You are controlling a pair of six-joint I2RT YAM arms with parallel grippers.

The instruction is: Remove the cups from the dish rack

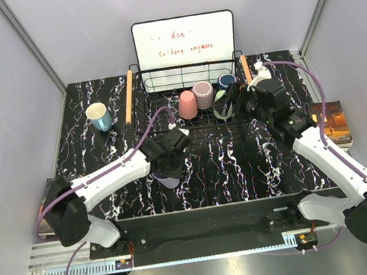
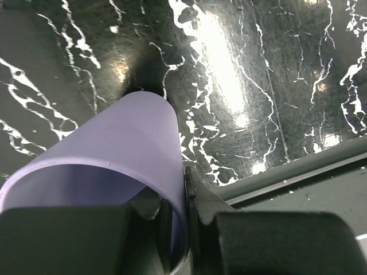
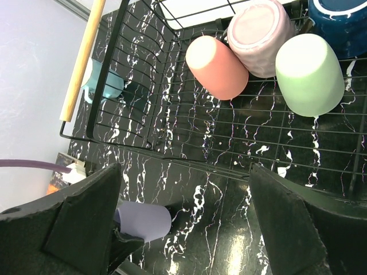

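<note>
Black wire forms the dish rack (image 1: 155, 86), which has two wooden handles (image 1: 126, 98) and sits at 12 o'clock on the marbled tabletop (image 1: 222, 166). It holds four cups, crowded toward its 3 o'clock end. The salmon pink cup (image 3: 216, 67), mauve cup (image 3: 261, 37) and light green cup (image 3: 309, 73) are tipped with their closed bases showing. The dark navy cup (image 3: 341, 23) is partly cut off at the frame edge.

Two cups are outside the rack. The light blue cup (image 1: 99, 115), cream inside, stands mouth-up on the tabletop at the rack's 9 o'clock, just beyond the handle. The lavender cup (image 1: 168, 179) is at the rack's 6 o'clock. The left fingers (image 2: 203, 212) are clenched on its wall, one inside the mouth and one outside. That makes six cups in all.

The right fingers (image 3: 298, 229) are spread wide and released over the rack, near the green cup.

One white board (image 1: 183, 41) stands at 12 o'clock behind the rack. One book (image 1: 333, 123) lies at the tabletop's 3 o'clock edge.
</note>
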